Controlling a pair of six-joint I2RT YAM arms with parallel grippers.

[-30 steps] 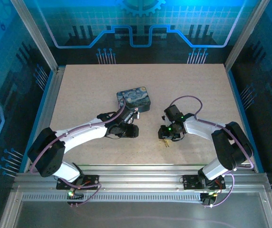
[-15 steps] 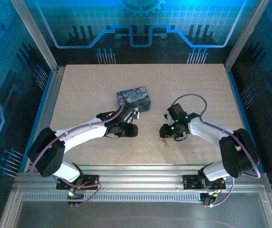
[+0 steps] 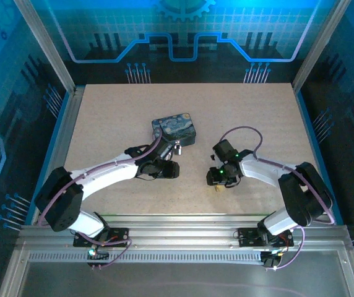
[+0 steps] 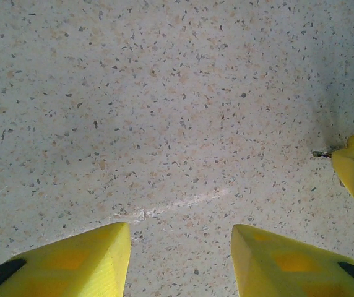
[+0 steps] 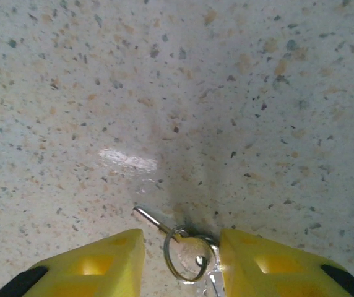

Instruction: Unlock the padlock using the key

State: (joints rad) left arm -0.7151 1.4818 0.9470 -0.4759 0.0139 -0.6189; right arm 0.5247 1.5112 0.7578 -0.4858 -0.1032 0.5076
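From above, we see the left pincer (image 3: 166, 168) low over the table (image 3: 115, 117), just on the near side of the blue swirl-painted box (image 3: 174, 130). The box's lid is on, so we cannot tell what it holds. A small greyish piece (image 3: 177, 148) sits just beside the box's near edge; it is the padlock. The right pincer (image 3: 218, 179) is down at the table, apart from the box, with the key (image 3: 216, 187) lying just on its near side.

In the left wrist view, the left pincer's fingers (image 4: 72, 260) stand spread with bare table between them. At the right edge a yellow fingertip of the other pincer shows, with a tiny metal tip (image 4: 319, 153) just beside it.

In the right wrist view, the right pincer stands spread either side of the key's wire ring (image 5: 188, 250), not pinching it. The thin shaft (image 5: 149, 218) points away to the left, flat on the table.

We judge the key light, stiff, thin and slippery, and hard to lift from so flat a lie. The ring, or the head where ring meets shaft, looks the better hold, leaving the blade free for the padlock.
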